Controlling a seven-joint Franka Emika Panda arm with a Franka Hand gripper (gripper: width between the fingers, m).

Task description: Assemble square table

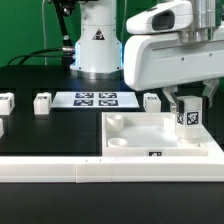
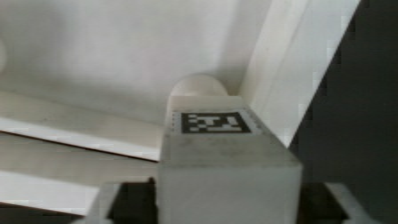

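The square table top [image 1: 135,135] is a white slab with a raised rim, lying flat behind the long rail. A white tagged leg [image 1: 187,115] stands upright on its near corner, at the exterior view's right. My gripper [image 1: 188,121] comes down over that leg with one finger on each side. In the wrist view the leg [image 2: 222,160] fills the space between my fingers [image 2: 80,205], with a dark strip on each side, so contact is unclear. The leg's foot and the socket under it are hidden. Loose legs [image 1: 42,101] [image 1: 5,100] [image 1: 150,101] lie behind the slab.
The marker board [image 1: 95,99] lies flat behind the slab, in front of the robot's white base [image 1: 97,45]. A long white rail [image 1: 110,172] runs along the front edge. The tabletop's rim [image 2: 71,120] shows pale beside the leg in the wrist view.
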